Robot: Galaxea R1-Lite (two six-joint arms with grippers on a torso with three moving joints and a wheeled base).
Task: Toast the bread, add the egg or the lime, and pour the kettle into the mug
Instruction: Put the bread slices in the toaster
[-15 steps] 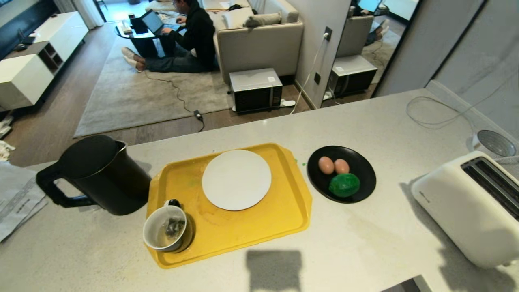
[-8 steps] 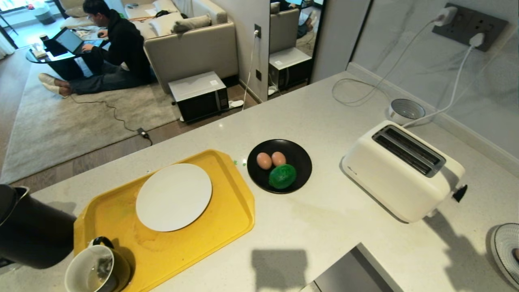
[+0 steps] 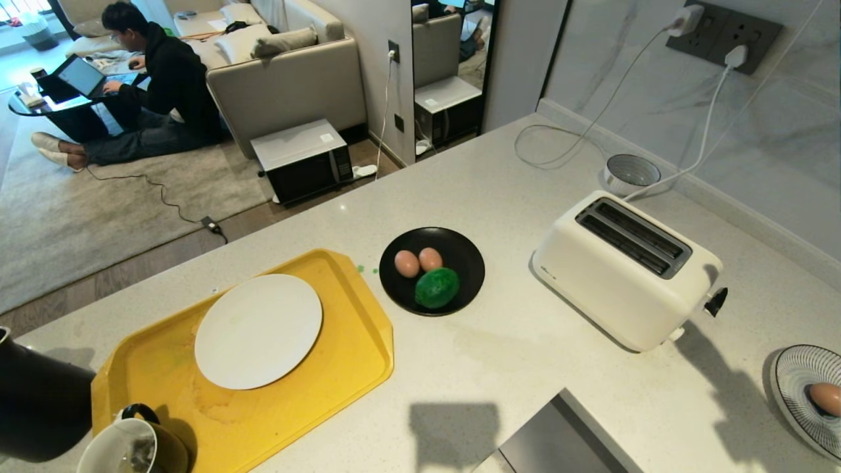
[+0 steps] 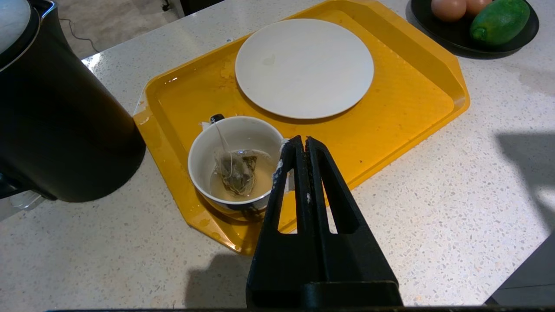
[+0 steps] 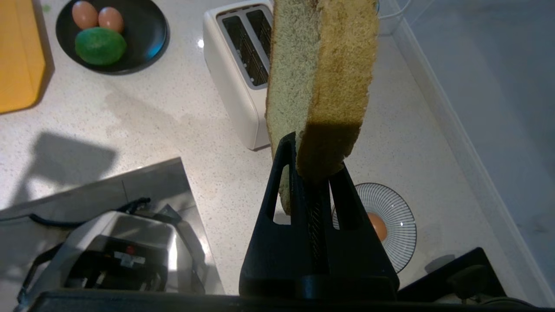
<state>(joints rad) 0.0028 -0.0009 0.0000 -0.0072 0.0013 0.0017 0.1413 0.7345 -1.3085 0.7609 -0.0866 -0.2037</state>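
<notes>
Right claw [image 5: 314, 149] pinching bread [image 5: 321, 82] upright — above counter [image 5: 151, 117], near toaster [image 5: 243, 65]

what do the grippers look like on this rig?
Both alike: the left gripper and right gripper each have two matte black, flat wedge fingers with triangular cut-outs, tapering from a broad black base. Whitish scuffs mark the left's fingers. No cables or markings show on the fingers.

Left gripper [image 4: 302, 143]: matte black, two long tapering fingers [image 4: 323, 173] with triangular cut-outs, whitish scuffs near the tips, widening to a broad black base. Right gripper [image 5: 310, 151]: same black, wedge-shaped build with matching cut-outs and a ribbed inner pad. Below it, silver-grey body panels [image 5: 121, 242] with a black cable and a small red mark.
</notes>
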